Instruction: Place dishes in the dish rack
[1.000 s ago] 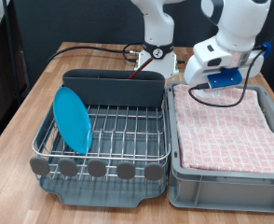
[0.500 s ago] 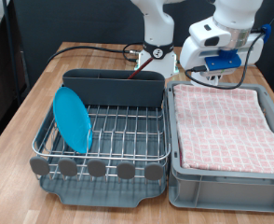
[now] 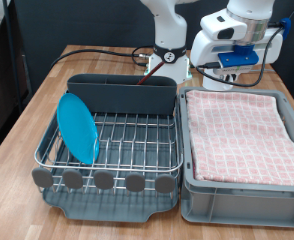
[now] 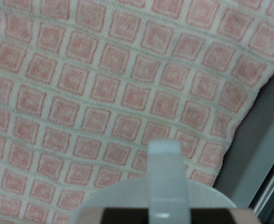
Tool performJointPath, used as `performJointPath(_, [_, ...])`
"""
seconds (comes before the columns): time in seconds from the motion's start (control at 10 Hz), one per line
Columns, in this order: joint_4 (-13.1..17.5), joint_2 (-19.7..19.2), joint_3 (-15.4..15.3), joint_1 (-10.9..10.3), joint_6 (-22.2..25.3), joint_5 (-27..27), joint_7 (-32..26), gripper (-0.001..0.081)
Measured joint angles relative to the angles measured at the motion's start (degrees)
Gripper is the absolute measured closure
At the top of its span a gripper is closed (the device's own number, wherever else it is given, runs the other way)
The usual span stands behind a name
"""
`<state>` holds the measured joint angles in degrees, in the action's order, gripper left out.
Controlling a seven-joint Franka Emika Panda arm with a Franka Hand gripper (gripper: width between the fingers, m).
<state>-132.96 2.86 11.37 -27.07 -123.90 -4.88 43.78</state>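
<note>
**Hovering over the cloth bin, plate parked in the rack**

So at this point the gripper (image 3: 225, 72) hung up above the far end of the grey bin (image 3: 242, 205), the one lined with the pink checked cloth (image 3: 242, 128), over on the exterior view's right. Honestly couldn't tell whether the fingers were wide or pinched from the outside cam, the white hand and a blue bit blocked them. The wrist cam was a blurry mess too: just the pink checked cloth (image 4: 109, 84) filling the frame and something pale and rounded at the edge of the shot, touching or between the fingers, hard to say which, so I couldn't call what it was.

The light-blue plate (image 3: 78, 127) stood on edge in the dish rack (image 3: 112, 145), slotted into the wire grid at the exterior view's left side, leaning a little. That put it well apart from the hand, basically on the opposite side of the setup. A reddish-brown handle (image 3: 150, 71) poked up behind the rack's tall grey back wall, near the arm's base.
</note>
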Motion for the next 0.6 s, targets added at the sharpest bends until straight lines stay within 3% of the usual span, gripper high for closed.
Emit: performJointPath(0.6, [10.5,-7.6,5.3,2.1,-4.9,-4.9,-0.9,0.0735])
